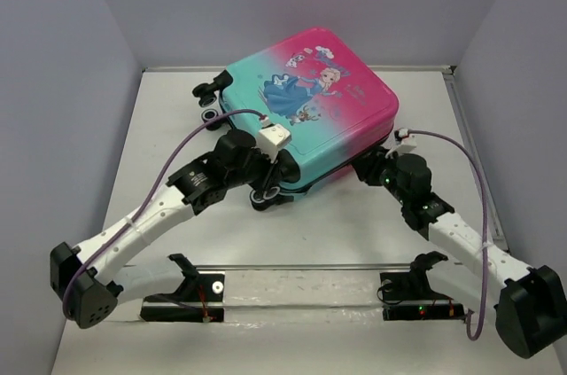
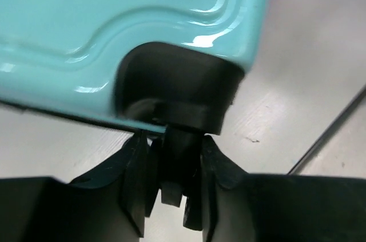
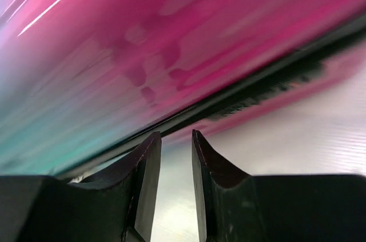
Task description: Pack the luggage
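The luggage [image 1: 310,100] lies flat and closed on the table, pink-to-teal shell with the princess print facing up. My left gripper [image 1: 268,183] is at its near-left corner, shut on a black wheel [image 2: 178,139] under the teal shell [image 2: 114,19]; the wheel's stem sits between the fingers [image 2: 137,167]. My right gripper [image 1: 372,167] is at the near-right side, by the black zipper trim [image 3: 257,90] of the pink shell [image 3: 171,42]. Its jaws stand a narrow gap apart with nothing between them [image 3: 176,142].
Two more black wheels [image 1: 211,91] stick out at the luggage's far-left end. Grey walls enclose the white table [image 1: 159,127] on the left, back and right. A clear rail [image 1: 301,267] on black brackets runs along the front, between the arm bases.
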{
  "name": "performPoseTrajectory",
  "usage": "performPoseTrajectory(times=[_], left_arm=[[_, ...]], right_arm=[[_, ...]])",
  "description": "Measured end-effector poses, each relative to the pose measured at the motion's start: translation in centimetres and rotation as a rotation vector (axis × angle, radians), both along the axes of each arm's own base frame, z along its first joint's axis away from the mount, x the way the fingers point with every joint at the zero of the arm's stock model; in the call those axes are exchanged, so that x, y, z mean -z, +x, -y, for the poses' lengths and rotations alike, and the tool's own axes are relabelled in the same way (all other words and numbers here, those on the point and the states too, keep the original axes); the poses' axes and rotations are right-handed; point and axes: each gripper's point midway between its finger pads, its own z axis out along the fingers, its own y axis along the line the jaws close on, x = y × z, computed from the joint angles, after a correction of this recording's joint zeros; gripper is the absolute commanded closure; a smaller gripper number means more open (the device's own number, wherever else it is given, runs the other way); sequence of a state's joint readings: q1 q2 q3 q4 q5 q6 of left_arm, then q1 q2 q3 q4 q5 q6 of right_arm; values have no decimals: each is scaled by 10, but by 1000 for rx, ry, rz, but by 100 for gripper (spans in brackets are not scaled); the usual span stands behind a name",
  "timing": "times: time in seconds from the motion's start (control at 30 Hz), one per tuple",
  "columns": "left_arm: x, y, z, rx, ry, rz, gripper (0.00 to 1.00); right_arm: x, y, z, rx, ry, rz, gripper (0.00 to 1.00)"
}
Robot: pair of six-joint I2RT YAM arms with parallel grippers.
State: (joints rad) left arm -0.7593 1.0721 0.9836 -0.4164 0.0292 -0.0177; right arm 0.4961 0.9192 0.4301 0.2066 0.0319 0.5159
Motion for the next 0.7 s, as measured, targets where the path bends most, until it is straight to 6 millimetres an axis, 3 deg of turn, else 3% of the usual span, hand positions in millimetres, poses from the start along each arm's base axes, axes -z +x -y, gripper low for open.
performPoseTrajectory(times=[0.03,0.17,0.23,0.37,0.43,0.53,0.6,0.7], left_arm=[[2,-4,16,88,-17,-2,94],[-6,-6,58,197,-134,-21,94],[-6,-4,67,195,-172,-44,94],[-8,-4,77,176,-198,-56,94],[-9,0,83,154,-211,-54,94],[-11,9,95,103,-259,-74,94],[-12,13,101,79,-290,-91,94],[-13,15,109,47,-329,-131,94]], right_arm=[[0,7,12,37,9,-5,68],[17,30,51,144,3,-69,66],[24,38,50,122,-12,-105,66],[15,71,21,-37,-47,-123,66],[16,83,20,-74,-67,-135,60],[14,103,26,-90,-117,-134,43],[13,107,31,-90,-150,-125,39],[1,96,30,-116,-152,-85,47]])
